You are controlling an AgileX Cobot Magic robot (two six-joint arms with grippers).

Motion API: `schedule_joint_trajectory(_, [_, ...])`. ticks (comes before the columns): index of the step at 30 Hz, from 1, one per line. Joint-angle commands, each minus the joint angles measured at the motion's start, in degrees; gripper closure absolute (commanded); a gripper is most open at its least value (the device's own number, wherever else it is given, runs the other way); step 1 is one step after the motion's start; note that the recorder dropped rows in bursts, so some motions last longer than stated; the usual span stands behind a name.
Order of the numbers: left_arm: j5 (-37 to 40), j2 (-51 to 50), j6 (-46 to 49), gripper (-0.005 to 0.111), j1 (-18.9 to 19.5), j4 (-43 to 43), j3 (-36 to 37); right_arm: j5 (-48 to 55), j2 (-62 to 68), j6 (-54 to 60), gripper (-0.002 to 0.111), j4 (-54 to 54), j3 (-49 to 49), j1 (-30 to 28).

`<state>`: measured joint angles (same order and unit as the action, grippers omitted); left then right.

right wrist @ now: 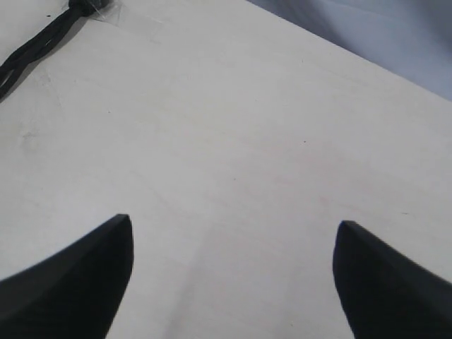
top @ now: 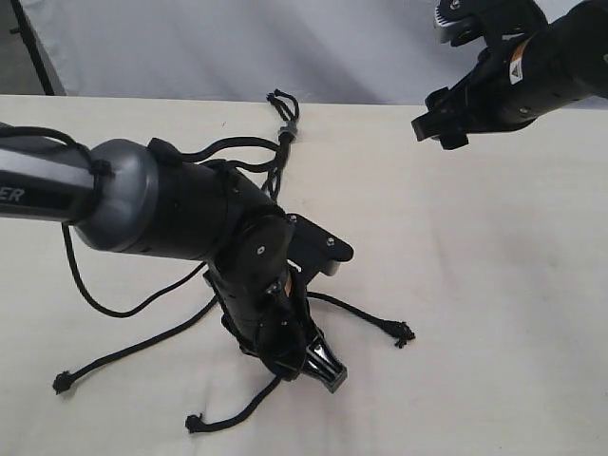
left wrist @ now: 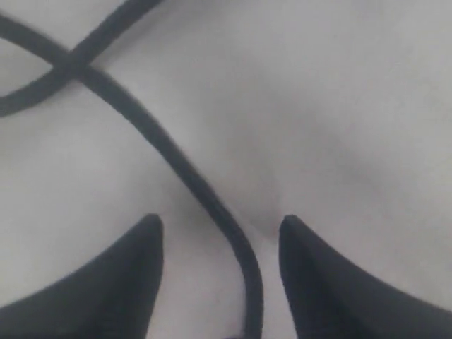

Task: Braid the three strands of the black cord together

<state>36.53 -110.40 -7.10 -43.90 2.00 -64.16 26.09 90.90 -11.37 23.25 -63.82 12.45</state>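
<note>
The black cord's knot, topped by small loops, lies at the table's far middle, and its twisted upper part shows in the right wrist view. Three strands fan out below my left arm: one to a frayed tip at the left, one to a tip near the front, one to a tip at the right. My left gripper is low over the table and open, with a strand running loose between its fingers. My right gripper hovers open at the far right, holding nothing.
The left arm's bulky body covers the cord's middle part. A black arm cable loops on the table to its left. The pale table ends at a back edge with a white backdrop behind.
</note>
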Motion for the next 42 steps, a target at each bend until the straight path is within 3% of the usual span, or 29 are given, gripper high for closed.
schedule_joint_trajectory(1, [-0.39, -1.32, -0.71, 0.066, -0.25, -0.27, 0.31, 0.05, -0.54, 0.24, 0.035, -0.2, 0.13, -0.27])
schedule_joint_trajectory(7, [0.9, -3.25, -0.53, 0.106, -0.25, -0.27, 0.31, 0.05, -0.54, 0.24, 0.035, -0.2, 0.13, -0.27])
schedule_joint_trajectory(10, [3.2, -2.08, 1.84, 0.107, -0.14, -1.25, 0.03, -0.05, -0.54, 0.24, 0.035, -0.2, 0.13, -0.27])
schedule_joint_trajectory(16, [9.88, 1.81, 2.39, 0.107, 1.29, -13.55, -2.58, -0.05, -0.54, 0.24, 0.035, -0.2, 0.13, -0.27])
schedule_joint_trajectory(20, [8.4, 2.74, 5.38, 0.107, 4.69, -20.7, -2.69, -0.05, -0.54, 0.24, 0.035, -0.32, 0.13, -0.27])
schedule_joint_trajectory(27, [0.62, -1.02, 10.49, 0.107, 12.26, -21.21, -2.35, -0.29, -0.54, 0.24, 0.035, -0.29, 0.13, -0.27])
schedule_joint_trajectory(32, [-0.39, -3.91, 10.49, 0.107, 14.17, -21.21, -2.24, -0.53, -0.54, 0.24, 0.035, -0.29, 0.13, -0.27])
schedule_joint_trajectory(36, [-0.12, -4.61, 10.49, 0.107, 14.03, -16.84, -2.24, -1.93, -0.54, 0.24, 0.035, -0.29, 0.64, -0.27])
schedule_joint_trajectory(42, [7.24, -4.61, 10.73, 0.107, 13.12, 0.11, -2.24, -3.31, -0.54, 0.24, 0.035, -0.29, 1.02, -0.27])
